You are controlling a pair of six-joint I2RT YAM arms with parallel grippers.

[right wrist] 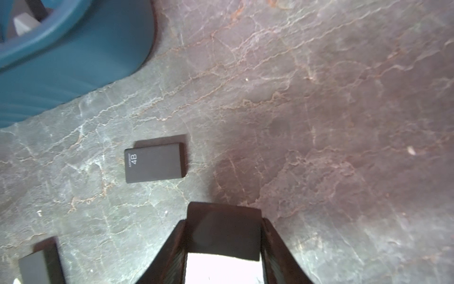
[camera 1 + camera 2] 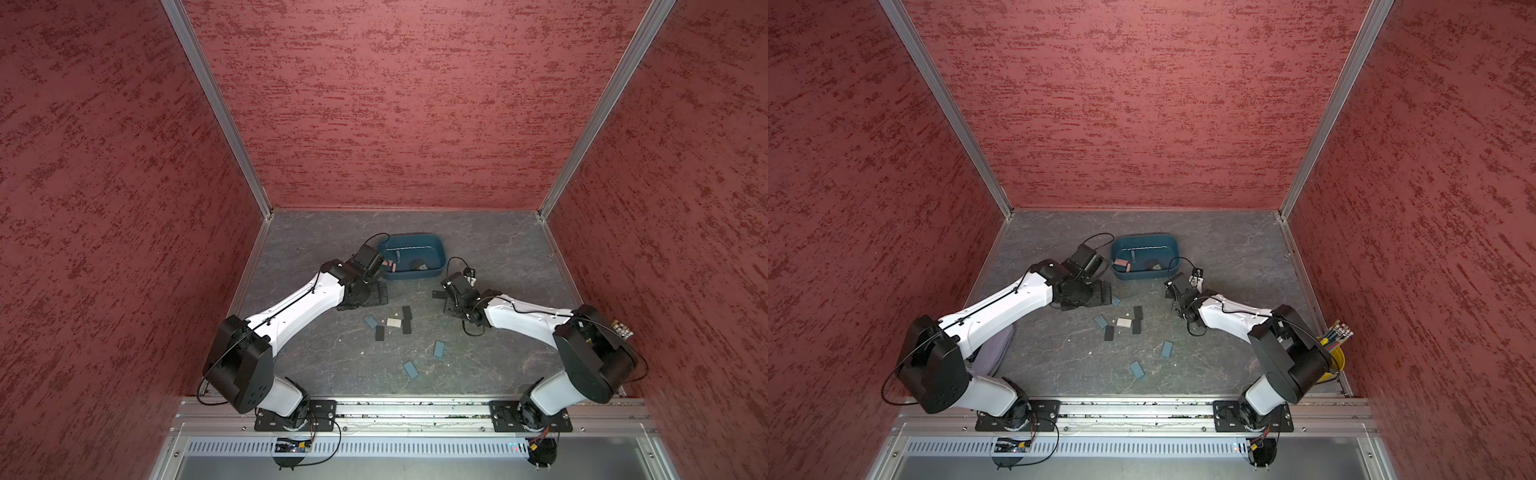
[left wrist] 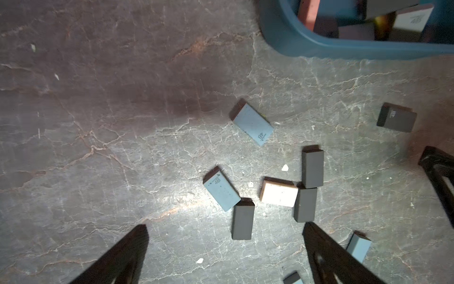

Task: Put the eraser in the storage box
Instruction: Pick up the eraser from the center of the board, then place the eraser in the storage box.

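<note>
While both arms reach in, near table (image 2: 332,374): 2 blue erasers (image 2: 410,369) lie flat, well apart from each other.
Middle cluster (image 2: 393,322): 5 loose blocks here, 1 pale, 1 blue, 3 dark, some touching.
Left gripper (image 3: 225,225): jaws spread wide, nothing between them, hanging just far-left of that cluster.
Right gripper (image 1: 223,221): clamped on the eraser (image 1: 222,236), a white block, over the table near the box's near right corner, not in it.
4B eraser (image 1: 154,162): dark, flat on the table, between those jaws and the box.
Storage box (image 2: 411,275): far centre, teal, with a pink eraser (image 2: 1122,262) and dark ones inside.
</note>
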